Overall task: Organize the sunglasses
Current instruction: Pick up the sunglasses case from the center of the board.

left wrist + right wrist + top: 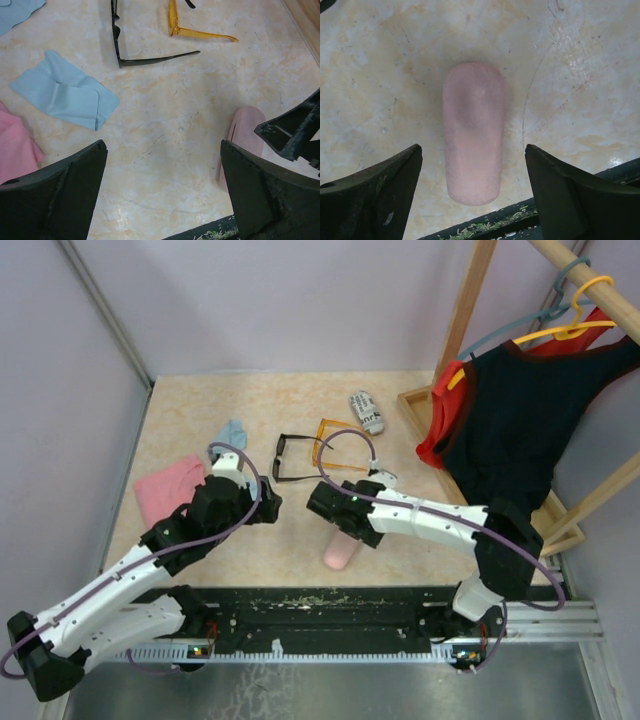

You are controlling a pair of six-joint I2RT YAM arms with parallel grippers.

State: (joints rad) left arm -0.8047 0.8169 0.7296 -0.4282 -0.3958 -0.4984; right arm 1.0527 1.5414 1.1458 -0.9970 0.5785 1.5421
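The black-framed sunglasses (283, 458) lie unfolded at mid-table, and the orange translucent pair (326, 444) lies just to their right. Both show at the top of the left wrist view: the black pair (120, 52) and the orange pair (200, 34). My left gripper (268, 504) is open and empty, high over bare table (162, 185), near of the black pair. My right gripper (343, 527) is open above the pink oblong case (472, 130), which lies between its fingers (380, 195) without touching them. The case also shows in the top view (341, 551).
A black-and-white printed case (367, 412) lies at the back. A blue cloth (229, 435) and a pink cloth (168, 488) lie on the left. A wooden rack (430, 425) with hanging black and red garments (510, 420) stands on the right. A black rail (330, 605) runs along the near edge.
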